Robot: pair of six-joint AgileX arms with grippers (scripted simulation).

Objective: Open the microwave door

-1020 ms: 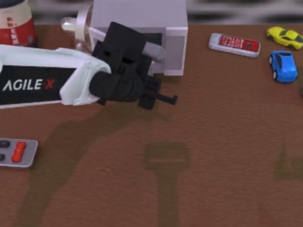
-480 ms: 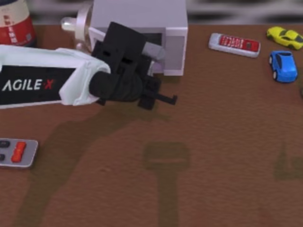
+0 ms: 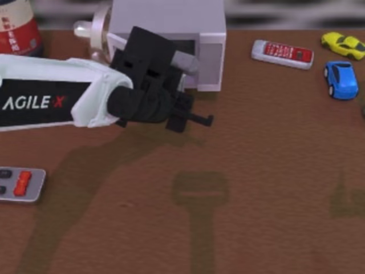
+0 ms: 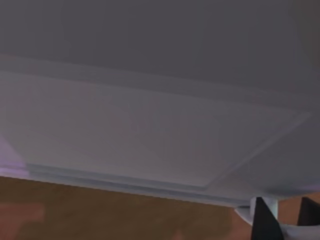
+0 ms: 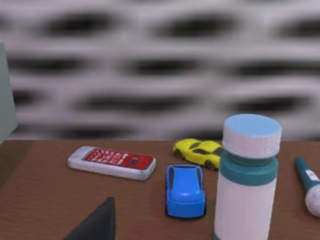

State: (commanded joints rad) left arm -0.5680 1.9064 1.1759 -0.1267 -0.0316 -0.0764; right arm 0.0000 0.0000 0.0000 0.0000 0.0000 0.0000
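My left gripper (image 3: 181, 85) grips the door (image 4: 150, 135) handle (door still shut); bottle (image 3: 94, 28) behind, phone (image 3: 283, 53) and cars (image 3: 341, 79) right, open table (image 3: 256, 188) ahead.

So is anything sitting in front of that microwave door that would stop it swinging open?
Only the left tool itself is at the microwave door. The table in front of the microwave shows nothing else; the phone and toy cars lie off to the right.

One microwave (image 3: 171, 28), two toy cars, yellow (image 3: 343, 44) and blue (image 3: 341, 79), one red phone (image 3: 283, 53), one remote (image 3: 20, 184), one white bottle (image 5: 246, 180) and one can (image 3: 19, 27) are counted.
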